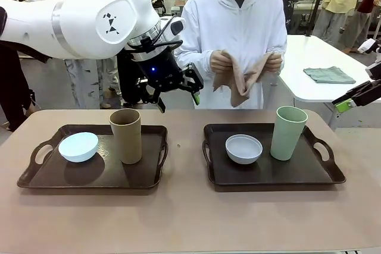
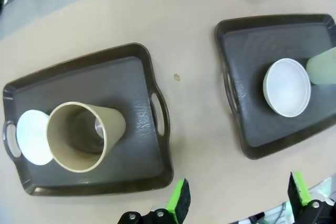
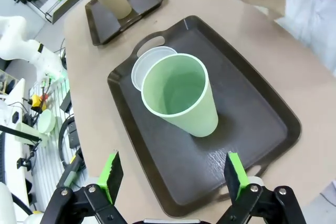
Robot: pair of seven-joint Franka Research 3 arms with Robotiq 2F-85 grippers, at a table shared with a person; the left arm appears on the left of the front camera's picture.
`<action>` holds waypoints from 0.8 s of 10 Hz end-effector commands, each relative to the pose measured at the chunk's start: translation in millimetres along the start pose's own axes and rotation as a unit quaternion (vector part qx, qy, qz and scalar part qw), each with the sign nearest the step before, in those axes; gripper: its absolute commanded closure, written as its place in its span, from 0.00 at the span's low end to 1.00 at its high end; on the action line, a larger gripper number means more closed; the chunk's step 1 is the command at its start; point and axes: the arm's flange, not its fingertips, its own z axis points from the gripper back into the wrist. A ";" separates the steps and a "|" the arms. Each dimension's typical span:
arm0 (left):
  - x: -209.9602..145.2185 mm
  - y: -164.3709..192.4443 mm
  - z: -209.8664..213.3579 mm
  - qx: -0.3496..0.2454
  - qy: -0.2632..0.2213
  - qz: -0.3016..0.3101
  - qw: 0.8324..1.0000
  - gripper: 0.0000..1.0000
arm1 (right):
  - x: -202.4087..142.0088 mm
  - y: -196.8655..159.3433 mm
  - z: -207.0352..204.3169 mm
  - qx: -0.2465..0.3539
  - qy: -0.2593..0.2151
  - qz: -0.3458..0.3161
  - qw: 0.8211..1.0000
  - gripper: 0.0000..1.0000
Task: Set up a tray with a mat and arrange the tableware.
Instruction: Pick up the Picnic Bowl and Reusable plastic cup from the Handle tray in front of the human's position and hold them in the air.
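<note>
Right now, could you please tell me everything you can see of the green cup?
The green cup is tall, has no handle and is matte pale green, looking like plastic. It narrows toward its base and is empty inside. It stands upright on the dark tray, toward its right end, beside the whitish bowl, with a narrow gap between them. Only the tray touches it. The open right gripper hangs off to its right, higher than the cup.

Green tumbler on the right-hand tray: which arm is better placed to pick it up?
Right, probably. The right end effector, open, hangs close to the green tumbler, looking down into it. The left end effector hovers nearer the tan tumbler on the other tray.
</note>
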 end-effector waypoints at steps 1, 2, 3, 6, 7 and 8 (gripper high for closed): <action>-2.4 5.1 -2.6 0.003 0.003 0.003 1.000 0.00 | 2.9 1.0 -0.1 -0.003 -0.002 0.003 1.000 0.00; -2.4 5.1 -2.6 0.003 0.003 0.003 1.000 0.00 | 2.9 1.0 -0.1 -0.003 -0.002 0.003 1.000 0.00; -2.4 5.1 -2.6 0.003 0.003 0.003 1.000 0.00 | 1.0 0.4 -0.9 0.001 0.001 0.001 1.000 0.00; 26.9 -27.6 -23.8 0.021 0.064 0.009 0.998 0.00 | -8.1 -77.5 -31.7 0.061 0.009 0.171 0.983 0.00; 31.1 -39.2 -29.0 0.031 0.076 0.013 0.997 0.00 | -15.8 -89.6 -35.5 0.071 0.014 0.213 0.974 0.00; 40.6 -49.4 -38.4 0.037 0.072 0.002 0.997 0.00 | -16.6 -104.9 -35.1 0.077 -0.002 0.243 0.967 0.00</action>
